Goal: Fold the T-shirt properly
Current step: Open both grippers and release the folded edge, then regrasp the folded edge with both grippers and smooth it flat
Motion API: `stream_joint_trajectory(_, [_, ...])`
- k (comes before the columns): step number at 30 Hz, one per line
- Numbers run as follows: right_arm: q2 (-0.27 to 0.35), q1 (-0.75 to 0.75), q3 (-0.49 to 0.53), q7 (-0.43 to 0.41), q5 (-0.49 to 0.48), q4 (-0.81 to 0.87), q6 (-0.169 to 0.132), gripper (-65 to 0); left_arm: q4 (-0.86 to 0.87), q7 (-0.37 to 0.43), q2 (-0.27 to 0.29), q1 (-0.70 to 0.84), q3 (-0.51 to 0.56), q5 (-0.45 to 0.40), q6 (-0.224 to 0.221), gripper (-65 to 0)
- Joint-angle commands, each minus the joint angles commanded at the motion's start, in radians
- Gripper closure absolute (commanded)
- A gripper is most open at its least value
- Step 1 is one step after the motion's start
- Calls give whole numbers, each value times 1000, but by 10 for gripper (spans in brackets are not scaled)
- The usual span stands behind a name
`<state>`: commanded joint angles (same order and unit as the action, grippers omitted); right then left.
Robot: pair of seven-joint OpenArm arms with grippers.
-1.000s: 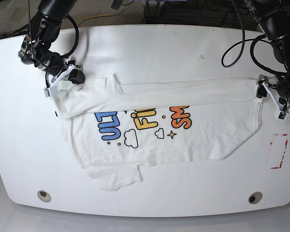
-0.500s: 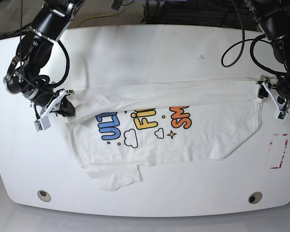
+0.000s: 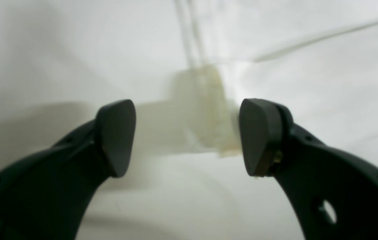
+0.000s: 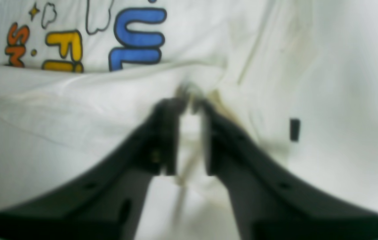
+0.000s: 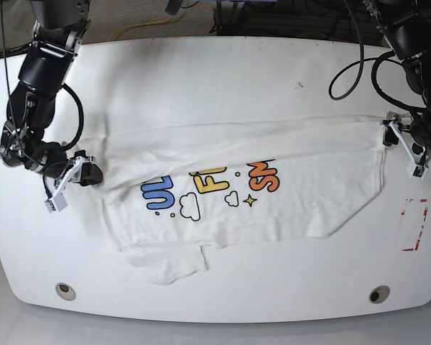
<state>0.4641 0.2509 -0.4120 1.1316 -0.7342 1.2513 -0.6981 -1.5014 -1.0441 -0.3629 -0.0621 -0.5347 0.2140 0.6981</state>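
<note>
- Base view: shows T-shirt (image 5: 273, 208) on tabletop (image 5: 223, 295), partly folded.
- Pinches cloth in right end effector (image 4: 190, 108); has left end effector (image 3: 187, 136) parted.
- Likely straightening first fold; next calls for levelling, then releasing.

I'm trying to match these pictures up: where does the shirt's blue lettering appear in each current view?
Base view: the blue lettering is left of centre, on the shirt.
Right wrist view: near the top, left of centre, turned on its side.
Left wrist view: not in it.
Shared landmark: the white shirt shows in all three; in the left wrist view it fills much of the right side.
</note>
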Motion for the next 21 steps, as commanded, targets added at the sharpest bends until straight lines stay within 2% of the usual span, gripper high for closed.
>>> stream_joint_trajectory(2, [12, -34, -32, -6, 2, 17, 0, -433, -3, 0, 0, 0, -2, 3, 0, -453])
stream_joint_trajectory(4, [14, -83, -55, -35, 3, 48, 0, -477, -5, 0, 0, 0, -5, 14, 0, -453])
stream_joint_trajectory(8, [34, -129, -57, -95, 5, 68, 0, -482, -6, 0, -5, 5, -6, 100, 0, -453])
stream_joint_trajectory(11, [32, -130, -57, -120, 14, 31, 0, -482, -6, 0, -8, 38, 0, 132, 0, -454])
stream_joint_trajectory(14, [29, -126, -57, -158, 91, 14, 0, -482, -8, 0, -8, 63, 2, 157, 0, -454])
stream_joint_trajectory(16, [2, -123, -57, -187, 178, 14, 0, -482, -8, 0, -8, 74, 2, 160, 0, -456])
stream_joint_trajectory(18, [-11, -123, -57, -196, 215, 14, 0, -480, -8, 0, -6, 77, 2, 158, 0, -461])
stream_joint_trajectory(21, [-41, -112, -57, -206, 279, 14, 0, -480, -6, 0, -3, 77, 2, 158, 0, -537])
